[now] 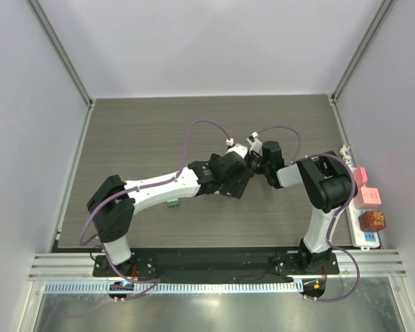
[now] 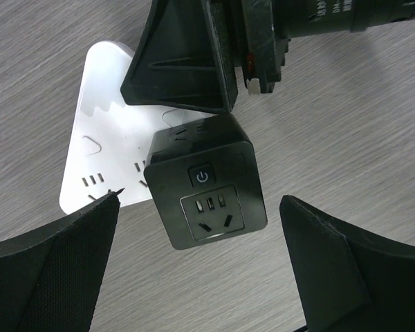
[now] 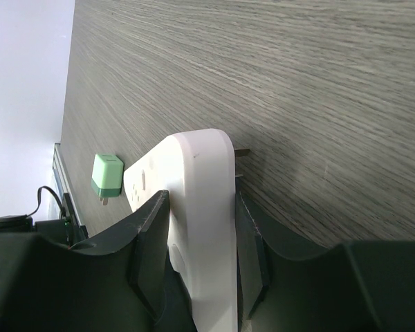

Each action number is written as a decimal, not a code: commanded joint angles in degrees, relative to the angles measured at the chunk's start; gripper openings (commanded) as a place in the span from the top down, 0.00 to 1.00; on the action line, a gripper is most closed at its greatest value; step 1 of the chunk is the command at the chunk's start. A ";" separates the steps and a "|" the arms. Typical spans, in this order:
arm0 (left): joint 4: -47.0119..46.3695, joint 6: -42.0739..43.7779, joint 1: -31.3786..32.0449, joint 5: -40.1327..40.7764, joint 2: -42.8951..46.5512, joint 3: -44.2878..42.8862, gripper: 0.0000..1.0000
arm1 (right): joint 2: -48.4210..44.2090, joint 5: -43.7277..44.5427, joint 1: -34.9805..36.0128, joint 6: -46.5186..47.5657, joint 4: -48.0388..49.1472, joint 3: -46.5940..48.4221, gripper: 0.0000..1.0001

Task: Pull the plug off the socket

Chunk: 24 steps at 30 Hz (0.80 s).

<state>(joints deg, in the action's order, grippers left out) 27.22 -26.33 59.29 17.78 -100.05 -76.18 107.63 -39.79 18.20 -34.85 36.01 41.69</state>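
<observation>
Now: left gripper [image 2: 199, 202] wide open, black plug [image 2: 200, 145] between its jaws, untouched. Right gripper [image 3: 200, 235] clenched on white socket [image 3: 197, 173]. Risk: skewed closing cocks plug; socket may slip from right grip under pull.

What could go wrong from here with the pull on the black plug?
The open left gripper straddles the black plug, which sits skewed between the jaws; closing may catch corners and slip. The right gripper pinches the white socket near one corner only, so a pull might twist it loose.
</observation>
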 commanded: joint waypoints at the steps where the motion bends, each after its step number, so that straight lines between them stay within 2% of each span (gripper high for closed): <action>1: 0.90 0.84 0.48 1.91 -1.63 -3.00 0.02 | 1.79 4.02 -0.09 1.89 -4.37 -0.47 0.99; 11: 2.66 0.49 0.83 1.74 -5.77 -6.08 0.12 | 1.79 4.28 -0.09 2.15 -4.72 -0.38 0.99; 13: 2.66 0.57 0.83 0.68 -6.64 -6.43 0.19 | 1.61 4.46 -0.18 2.24 -5.07 -0.30 0.99; 14: 2.66 0.75 0.83 0.42 -7.00 -6.70 0.28 | 1.61 4.46 -0.09 2.42 -5.25 -0.30 0.99; 18: 3.89 0.67 0.83 -0.46 -8.05 -8.71 0.47 | 1.61 4.46 -0.09 2.59 -5.34 -0.30 0.99; 20: 3.98 0.75 0.83 -1.25 -8.23 -9.16 0.53 | 1.70 4.46 -0.09 2.51 -5.42 -0.21 0.99; 21: 3.98 0.75 0.83 -1.61 -8.32 -9.33 0.62 | 1.70 4.46 -0.09 2.51 -5.34 -0.21 0.99; 23: 4.42 0.66 0.83 -2.22 -8.23 -9.95 0.74 | 1.88 4.55 -0.09 2.59 -5.34 -0.21 0.99; 24: 5.11 0.49 0.83 -2.48 -8.14 -10.21 0.89 | 1.79 4.55 -0.09 2.51 -5.42 -0.21 0.99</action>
<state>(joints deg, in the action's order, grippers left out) 33.04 -26.57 59.55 18.11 -108.05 -83.55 107.63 -39.57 17.82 -35.05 35.88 41.78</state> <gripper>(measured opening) 0.671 0.444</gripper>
